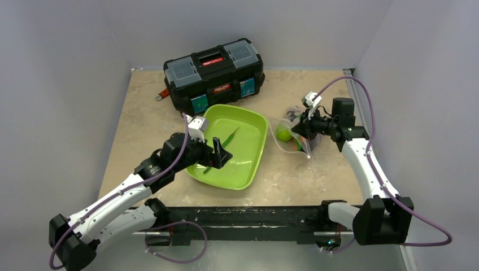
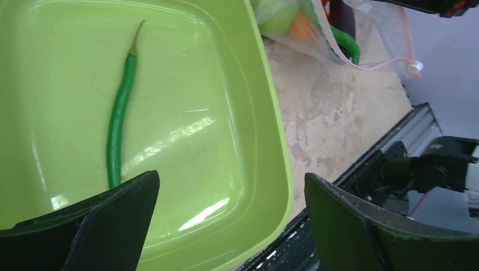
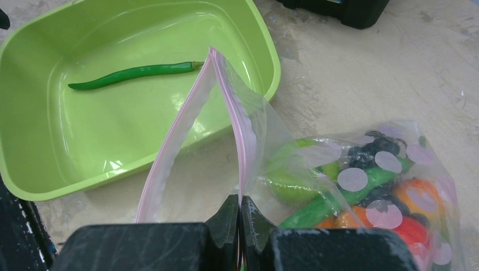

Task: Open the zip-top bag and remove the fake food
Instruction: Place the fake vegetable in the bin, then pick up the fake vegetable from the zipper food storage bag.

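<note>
Top view: zip-top bag (image 1: pixel 294 144) lies on bench (image 1: pixel 147 113), just right of green tray (image 1: pixel 248 169).

Left wrist: left pincer (image 2: pixel 231 192) spread wide, empty, above the tray. One chili pepper (image 2: pixel 120 121) lies in it.

Right wrist: right pincer (image 3: pixel 240 212) clenched on pink zip strip (image 3: pixel 231 113), mouth gaping. Film clear, crinkly; judged limp, light, slippery. The strip is the firmest hold. Fake food (image 3: pixel 390 209) inside: smooth, hard, likely to roll.

Left hand (image 2: pixel 230 178) gapes wide; right hand (image 3: pixel 240 203) is pinched closed.

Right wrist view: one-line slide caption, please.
Right pincer shut on the pink strip of the open zip-top bag, fake food inside, one green chili pepper in the lime-green tray.
</note>
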`<control>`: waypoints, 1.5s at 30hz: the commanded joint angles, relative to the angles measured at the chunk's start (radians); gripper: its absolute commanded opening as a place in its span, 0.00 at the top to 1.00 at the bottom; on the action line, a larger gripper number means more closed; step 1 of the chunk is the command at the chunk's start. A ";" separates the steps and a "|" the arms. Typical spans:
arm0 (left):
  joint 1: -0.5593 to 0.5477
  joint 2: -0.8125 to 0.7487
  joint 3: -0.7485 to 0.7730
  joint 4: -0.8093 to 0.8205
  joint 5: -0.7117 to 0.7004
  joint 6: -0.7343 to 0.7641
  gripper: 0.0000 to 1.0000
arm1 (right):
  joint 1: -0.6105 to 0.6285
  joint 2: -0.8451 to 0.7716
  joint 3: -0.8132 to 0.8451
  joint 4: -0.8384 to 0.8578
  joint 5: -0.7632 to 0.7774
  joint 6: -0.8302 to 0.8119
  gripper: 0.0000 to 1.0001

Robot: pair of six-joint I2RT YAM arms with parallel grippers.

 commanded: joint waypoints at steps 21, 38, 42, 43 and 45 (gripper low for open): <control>-0.224 0.163 0.087 0.315 0.086 0.036 0.04 | -0.006 0.000 -0.008 0.007 -0.040 -0.012 1.00; -0.298 0.203 0.100 0.387 0.058 0.078 0.06 | -0.006 0.001 -0.009 0.007 -0.036 -0.012 1.00; -0.312 0.212 0.102 0.400 0.051 0.086 0.07 | -0.006 0.001 -0.011 0.007 -0.036 -0.012 1.00; -0.315 0.214 0.103 0.402 0.048 0.088 0.07 | -0.006 0.001 -0.011 0.007 -0.036 -0.012 1.00; -0.319 0.219 0.103 0.408 0.048 0.089 0.07 | -0.006 0.001 -0.011 0.007 -0.034 -0.012 1.00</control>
